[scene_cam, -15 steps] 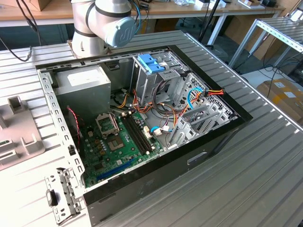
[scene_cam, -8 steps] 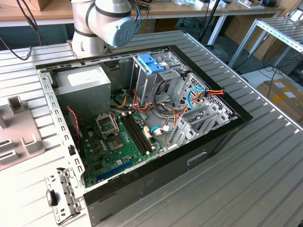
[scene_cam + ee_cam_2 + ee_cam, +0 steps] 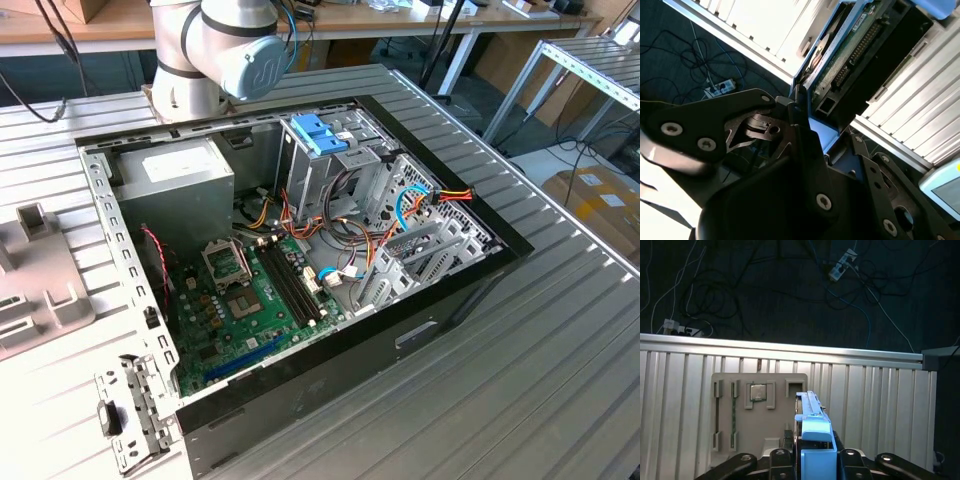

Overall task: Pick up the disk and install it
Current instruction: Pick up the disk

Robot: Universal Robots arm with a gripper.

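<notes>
The disk (image 3: pixel 813 426) shows edge-on in the first wrist view as a slab with light-blue trim, standing between the dark fingers of my gripper (image 3: pixel 815 462). The gripper is shut on the disk. In the second wrist view the disk (image 3: pixel 862 55) shows its green circuit board and black connector, with a dark finger (image 3: pixel 805 135) against its blue edge. Beneath it, on the ribbed table, lies a grey slotted holder (image 3: pixel 760 385); the disk hangs clear above that holder's edge. The open computer case (image 3: pixel 300 250) lies on the table in the exterior view.
Inside the case are a grey power-supply box (image 3: pixel 175 180), a green motherboard (image 3: pixel 250 300), loose cables (image 3: pixel 330 230) and a metal drive cage with a light-blue latch piece (image 3: pixel 318 133). The grey holder (image 3: pixel 35 290) sits at the exterior view's left. Floor cables (image 3: pixel 790 285) lie beyond the table edge.
</notes>
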